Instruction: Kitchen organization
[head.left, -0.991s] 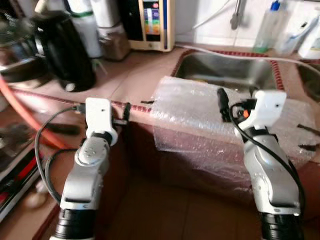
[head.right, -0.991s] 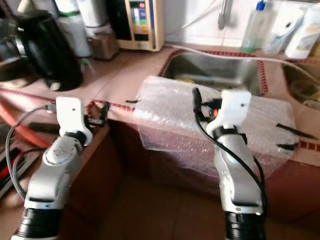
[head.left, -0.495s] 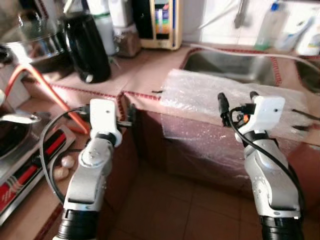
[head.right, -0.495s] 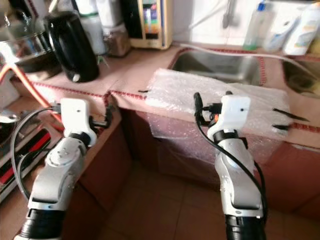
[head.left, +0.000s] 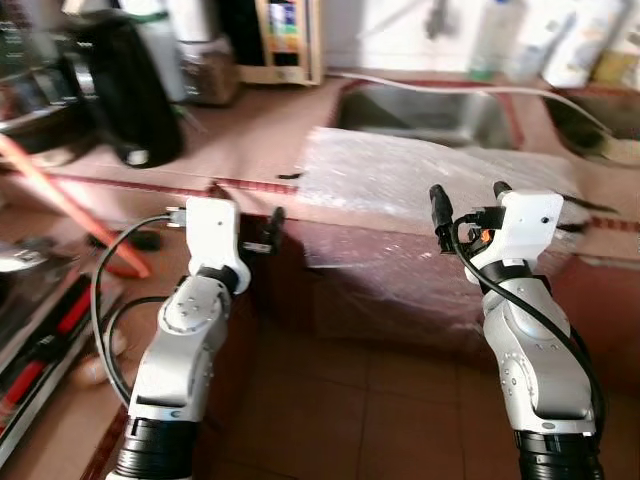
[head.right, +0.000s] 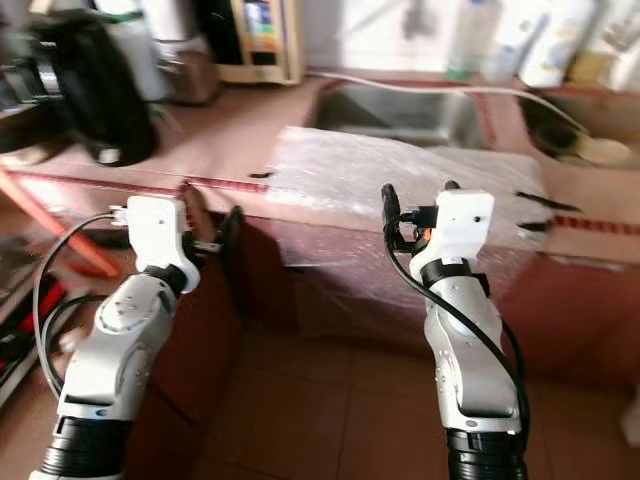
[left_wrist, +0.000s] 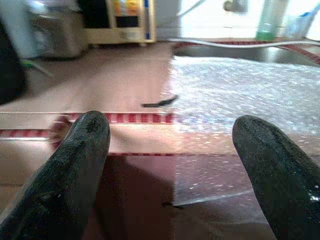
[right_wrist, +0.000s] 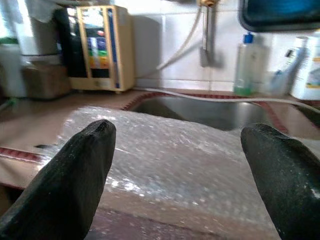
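While both silver arms are raised in front of the reddish-brown tiled kitchen counter (head.left: 240, 140), a sheet of clear bubble wrap (head.left: 420, 180) lies spread over that counter's front edge, its lower part hanging down over the dark cabinet face below. Behind the wrap, set into the counter, is a stainless steel sink (head.left: 425, 115), with a pale hose (head.left: 440, 88) running along its rim. At the counter's back wall stand a cream box-shaped water purifier with a coloured panel (right_wrist: 102, 47) and, beyond the sink, a clear green-tinted plastic bottle (right_wrist: 246, 65) among white containers. A black rounded electric kettle (head.left: 120, 100) sits on the counter well to the left of the wrap, and a small dark strip (left_wrist: 159, 103) lies on the counter just beside the wrap's left edge.

The left gripper (head.left: 245, 220) hovers in the air just short of the counter's front edge, left of the wrap, its two black fingers (left_wrist: 70, 175) spread apart and holding nothing. The right gripper (head.left: 468, 205) hangs before the hanging part of the wrap, its fingers (right_wrist: 65, 180) likewise released wide, nothing between them. Brown floor tiles (head.left: 380, 410) lie below the counter.
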